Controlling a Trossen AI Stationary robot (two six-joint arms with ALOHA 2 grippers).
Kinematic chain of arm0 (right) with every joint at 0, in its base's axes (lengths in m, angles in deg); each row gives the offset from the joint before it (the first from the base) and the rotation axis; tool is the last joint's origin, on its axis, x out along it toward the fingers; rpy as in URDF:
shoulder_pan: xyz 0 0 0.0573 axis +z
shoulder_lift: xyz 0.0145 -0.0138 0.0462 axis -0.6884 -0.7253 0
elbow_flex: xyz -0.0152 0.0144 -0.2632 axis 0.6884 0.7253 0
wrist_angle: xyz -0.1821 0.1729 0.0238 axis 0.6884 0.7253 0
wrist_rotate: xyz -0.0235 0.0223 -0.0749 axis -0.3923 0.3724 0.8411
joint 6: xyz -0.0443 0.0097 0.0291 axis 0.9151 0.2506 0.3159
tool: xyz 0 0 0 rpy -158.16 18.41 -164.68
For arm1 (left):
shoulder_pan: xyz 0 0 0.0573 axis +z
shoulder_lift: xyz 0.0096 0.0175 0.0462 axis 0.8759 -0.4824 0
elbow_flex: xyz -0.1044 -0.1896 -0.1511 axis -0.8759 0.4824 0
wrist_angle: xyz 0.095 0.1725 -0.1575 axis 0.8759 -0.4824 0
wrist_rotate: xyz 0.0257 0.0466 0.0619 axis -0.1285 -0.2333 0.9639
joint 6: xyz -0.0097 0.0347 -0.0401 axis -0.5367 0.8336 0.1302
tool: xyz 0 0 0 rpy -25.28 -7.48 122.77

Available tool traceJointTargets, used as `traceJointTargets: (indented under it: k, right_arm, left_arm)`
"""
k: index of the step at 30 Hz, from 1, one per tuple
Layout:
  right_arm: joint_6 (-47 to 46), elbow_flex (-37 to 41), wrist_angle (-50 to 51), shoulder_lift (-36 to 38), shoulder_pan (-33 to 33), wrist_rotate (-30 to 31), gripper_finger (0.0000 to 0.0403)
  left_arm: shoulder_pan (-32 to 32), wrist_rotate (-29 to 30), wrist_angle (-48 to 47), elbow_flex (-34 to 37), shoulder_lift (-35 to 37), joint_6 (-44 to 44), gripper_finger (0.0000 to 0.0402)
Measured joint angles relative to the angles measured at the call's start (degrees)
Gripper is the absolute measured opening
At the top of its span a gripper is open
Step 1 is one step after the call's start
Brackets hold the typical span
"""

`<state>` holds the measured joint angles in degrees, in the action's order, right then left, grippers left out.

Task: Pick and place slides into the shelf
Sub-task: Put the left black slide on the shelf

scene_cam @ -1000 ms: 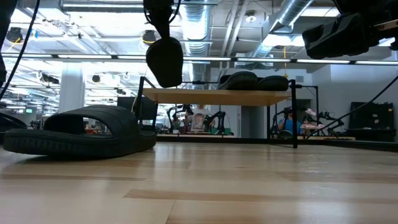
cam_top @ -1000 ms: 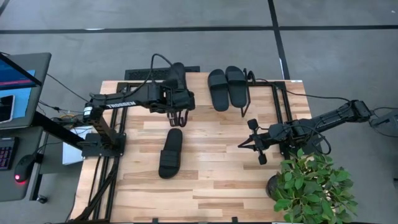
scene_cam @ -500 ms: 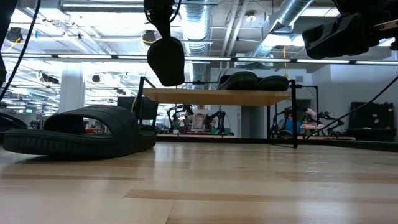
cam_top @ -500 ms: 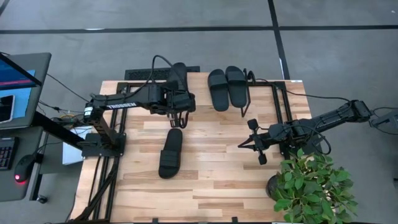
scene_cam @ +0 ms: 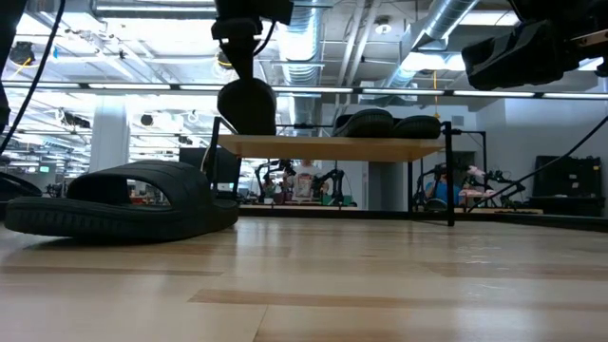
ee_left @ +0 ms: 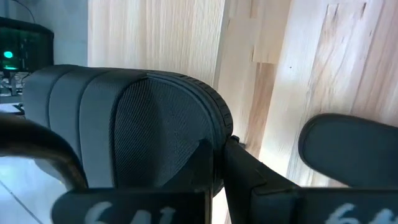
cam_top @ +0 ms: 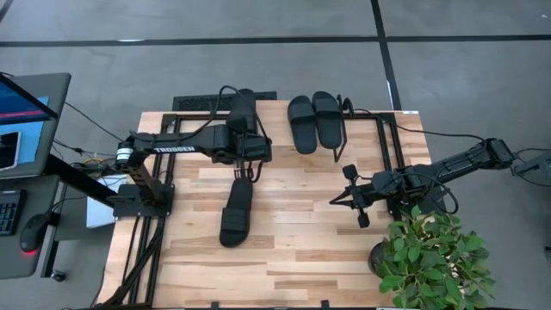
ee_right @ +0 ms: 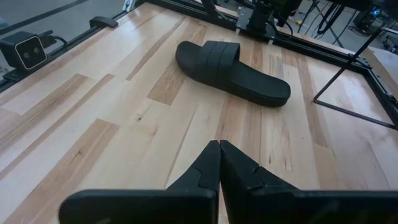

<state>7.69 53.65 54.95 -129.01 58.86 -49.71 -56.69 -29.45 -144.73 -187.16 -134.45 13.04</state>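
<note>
Table (cam_top: 293, 258) of light wood carries everything. Shelf (scene_cam: 332, 147) stands at far edge w/ two slides (cam_top: 313, 120) side by side on top. Third slide (cam_top: 236, 211) lies flat on table, near centre-left. Left gripper (cam_top: 247, 159) is clamped on fourth slide (scene_cam: 246, 104), held off table over shelf's left end. Right gripper (ee_right: 219, 163), fingers closed & empty, waits low over table's right side.

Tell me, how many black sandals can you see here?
4: two side by side on the small shelf, at and, one lying on the table, one held up by the left gripper.
</note>
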Motion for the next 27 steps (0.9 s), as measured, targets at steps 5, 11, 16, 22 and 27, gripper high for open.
traceJointTargets:
  k: [5,11,16,22,27]
  right_arm:
    - [0.00,0.00,0.00,0.00,0.00,0.00,0.0000]
    - [0.01,0.00,0.00,0.00,0.00,0.00,0.0000]
    - [0.02,0.00,0.00,0.00,0.00,0.00,0.0000]
    - [0.02,0.00,0.00,0.00,0.00,0.00,0.0000]
    - [0.02,0.00,0.00,0.00,0.00,0.00,0.0000]
  left_arm:
    - [0.02,-0.42,0.99,0.69,0.00,0.21,0.0000]
    - [0.04,-0.64,1.89,0.69,0.00,0.14,0.0000]
    - [0.06,-0.65,1.96,0.69,0.00,0.10,0.0000]
    - [0.13,-0.67,1.99,0.69,0.00,-0.32,0.0000]
    - [0.13,-1.08,3.48,0.69,0.00,-0.42,0.0000]
